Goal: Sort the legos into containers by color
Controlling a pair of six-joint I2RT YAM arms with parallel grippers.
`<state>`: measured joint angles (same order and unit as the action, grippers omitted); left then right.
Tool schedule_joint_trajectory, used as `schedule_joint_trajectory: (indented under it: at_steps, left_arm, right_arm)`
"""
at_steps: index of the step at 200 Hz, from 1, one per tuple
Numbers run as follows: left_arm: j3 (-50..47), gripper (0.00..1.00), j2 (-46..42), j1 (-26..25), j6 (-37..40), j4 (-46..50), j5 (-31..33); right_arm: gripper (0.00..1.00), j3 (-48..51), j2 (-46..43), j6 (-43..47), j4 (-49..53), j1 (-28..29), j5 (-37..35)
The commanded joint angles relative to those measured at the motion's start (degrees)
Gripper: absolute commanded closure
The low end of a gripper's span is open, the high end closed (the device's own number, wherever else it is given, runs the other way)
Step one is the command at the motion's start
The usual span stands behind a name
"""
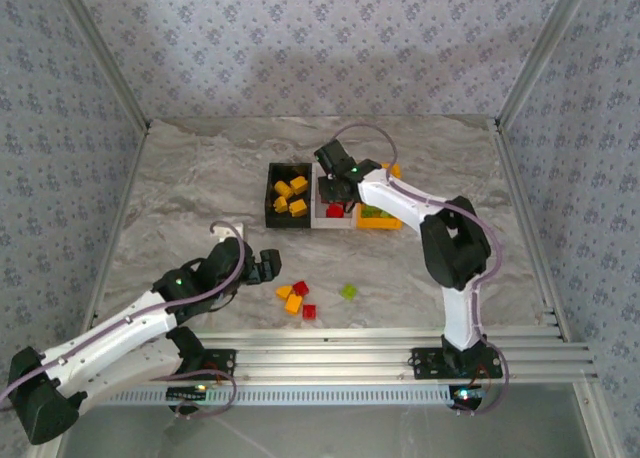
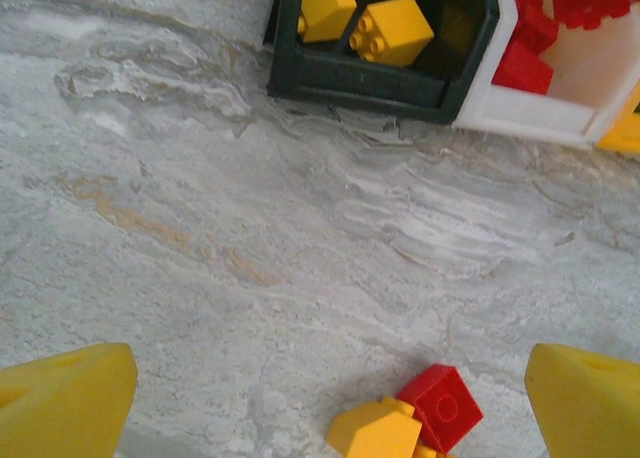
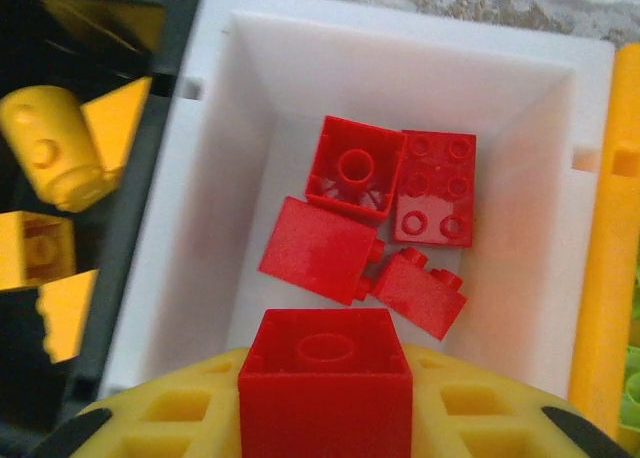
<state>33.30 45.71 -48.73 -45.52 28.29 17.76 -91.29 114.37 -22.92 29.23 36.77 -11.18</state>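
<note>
My right gripper (image 1: 330, 186) hangs over the white bin (image 1: 334, 222), opening to let go of a red lego (image 3: 325, 383) between its yellow fingers (image 3: 170, 408). Several red legos (image 3: 352, 168) lie in the white bin (image 3: 200, 228) below it. Yellow legos (image 1: 290, 196) fill the black bin (image 1: 270, 213), and green ones (image 1: 375, 214) lie in the orange bin (image 1: 392, 223). My left gripper (image 1: 272, 266) is open, well above the table just left of loose yellow (image 1: 290, 298) and red (image 1: 301, 287) legos. Its view shows the red lego (image 2: 440, 406) and yellow lego (image 2: 372, 430) between the wide-apart fingertips (image 2: 60, 403).
Another red lego (image 1: 309, 311) and a green lego (image 1: 348, 291) lie loose near the table's front rail (image 1: 380, 338). The three bins stand joined in a row at mid-table. Walls close in the sides and back.
</note>
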Motion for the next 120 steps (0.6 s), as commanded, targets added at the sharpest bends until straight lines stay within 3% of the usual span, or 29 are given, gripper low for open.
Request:
schedule_joint_trajectory:
  at_steps: [1, 14, 36, 90, 120]
  left_arm:
    - [-0.34, 0.01, 0.82, 0.36, 2.03, -1.65, -3.29]
    - [-0.26, 0.01, 1.6, 0.33, 2.87, -2.08, -4.66]
    - [-0.15, 0.01, 3.05, 0.22, 3.94, -2.83, -7.09]
    - [1.07, 0.11, 13.42, -1.64, 6.83, -6.44, -17.02]
    - [5.2, 0.19, 21.8, -6.63, 9.19, -6.71, -16.04]
  right_arm:
    - [0.47, -4.31, 0.29, 0.3, 0.44, -0.21, -0.52]
    - [0.33, -4.84, -0.37, 0.72, 0.31, -0.29, -0.13]
    - [0.26, -2.65, -3.98, 0.15, -0.72, -0.21, -0.15]
    - [0.24, 15.32, -18.75, -3.48, -5.69, 1.85, 0.55]
    - [0.24, 25.15, -25.81, -5.52, -7.22, 1.83, 0.72]
